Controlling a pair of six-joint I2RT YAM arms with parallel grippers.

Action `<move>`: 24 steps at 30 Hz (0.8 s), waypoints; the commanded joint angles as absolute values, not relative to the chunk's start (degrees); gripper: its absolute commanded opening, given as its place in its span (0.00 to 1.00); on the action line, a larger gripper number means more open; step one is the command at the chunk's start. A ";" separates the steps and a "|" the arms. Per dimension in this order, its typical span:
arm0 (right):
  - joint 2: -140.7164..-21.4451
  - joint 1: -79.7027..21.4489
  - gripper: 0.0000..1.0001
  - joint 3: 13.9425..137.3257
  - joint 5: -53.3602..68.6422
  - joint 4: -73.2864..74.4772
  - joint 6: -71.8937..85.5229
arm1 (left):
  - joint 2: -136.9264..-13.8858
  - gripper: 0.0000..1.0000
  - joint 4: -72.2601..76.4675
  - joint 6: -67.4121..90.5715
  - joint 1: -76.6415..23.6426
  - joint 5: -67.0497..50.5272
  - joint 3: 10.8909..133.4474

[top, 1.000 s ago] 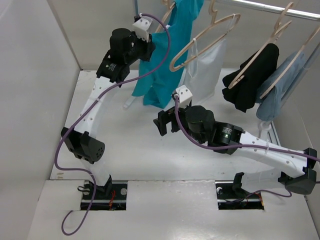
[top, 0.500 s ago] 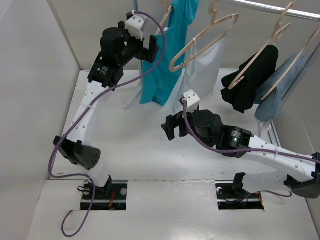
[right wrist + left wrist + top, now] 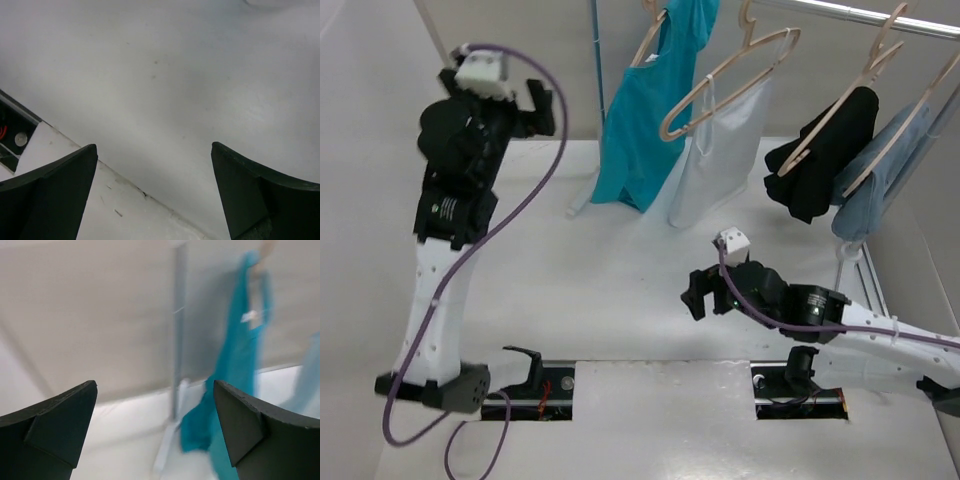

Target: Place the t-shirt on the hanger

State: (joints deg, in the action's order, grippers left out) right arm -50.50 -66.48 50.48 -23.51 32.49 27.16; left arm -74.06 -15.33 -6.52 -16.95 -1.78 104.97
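Observation:
The teal t-shirt (image 3: 642,120) hangs from a wooden hanger (image 3: 653,38) on the rail at the back and drapes down to the table. In the left wrist view the t-shirt (image 3: 239,365) is blurred, to the right of the rack pole. My left gripper (image 3: 540,106) is raised at the far left, well clear of the shirt. It is open, and nothing lies between its tips (image 3: 154,383). My right gripper (image 3: 694,296) sits low over the table's near middle, open and empty (image 3: 153,145).
A white translucent garment (image 3: 718,150) hangs on a second wooden hanger (image 3: 725,75). A black garment (image 3: 815,165) and a light-blue one (image 3: 880,190) hang further right. The rack pole (image 3: 597,60) stands behind the shirt, and a wall (image 3: 370,150) closes the left side.
My left gripper opened and let go of the t-shirt, then swung up and to the left. The shirt settled on its hanger. My right arm drew back toward the near edge.

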 commanded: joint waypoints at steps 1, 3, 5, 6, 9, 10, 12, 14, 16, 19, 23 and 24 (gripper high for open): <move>-42.32 -66.97 1.00 43.10 -29.77 39.43 43.08 | -64.90 1.00 -13.38 -1.42 -7.25 7.03 90.31; -37.47 -66.97 1.00 39.85 -31.89 43.31 50.59 | -60.84 1.00 -12.05 -0.09 -3.10 7.73 80.38; -29.30 -66.97 1.00 37.02 -33.31 49.09 59.13 | -55.75 1.00 -12.04 0.52 0.68 8.43 67.36; -26.48 -66.97 1.00 35.87 -33.92 50.78 60.63 | -54.94 1.00 -13.26 1.31 0.70 9.57 64.63; -15.93 -66.97 1.00 33.93 -33.93 57.45 64.07 | -54.93 1.00 -16.95 4.38 0.70 13.43 57.85; -13.65 -66.97 1.00 33.93 -33.93 58.87 64.07 | -54.93 1.00 -16.96 5.26 0.70 14.23 56.18; -8.45 -66.97 1.00 34.45 -33.93 61.95 65.03 | -53.62 1.00 -16.35 5.27 2.01 13.19 51.52; -6.25 -66.97 1.00 34.45 -33.22 61.18 64.26 | -53.00 1.00 -15.73 5.27 2.55 13.18 50.19; -5.63 -66.97 1.00 34.45 -32.52 61.17 62.85 | -53.00 1.00 -15.73 5.27 2.55 10.74 50.19; -9.57 -66.97 1.00 34.98 -32.52 61.17 62.31 | -53.00 1.00 -15.73 5.27 2.55 6.79 50.71; -17.04 -66.97 1.00 36.74 -34.27 61.17 61.79 | -53.00 1.00 -15.73 5.80 2.55 4.66 50.19; -20.01 -66.97 1.00 37.43 -34.28 60.65 61.79 | -53.00 1.00 -15.73 5.80 2.55 4.66 50.19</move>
State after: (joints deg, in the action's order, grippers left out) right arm -15.22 -66.48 34.52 -32.58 60.45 61.71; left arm -53.84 -17.93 4.62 2.35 6.92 48.77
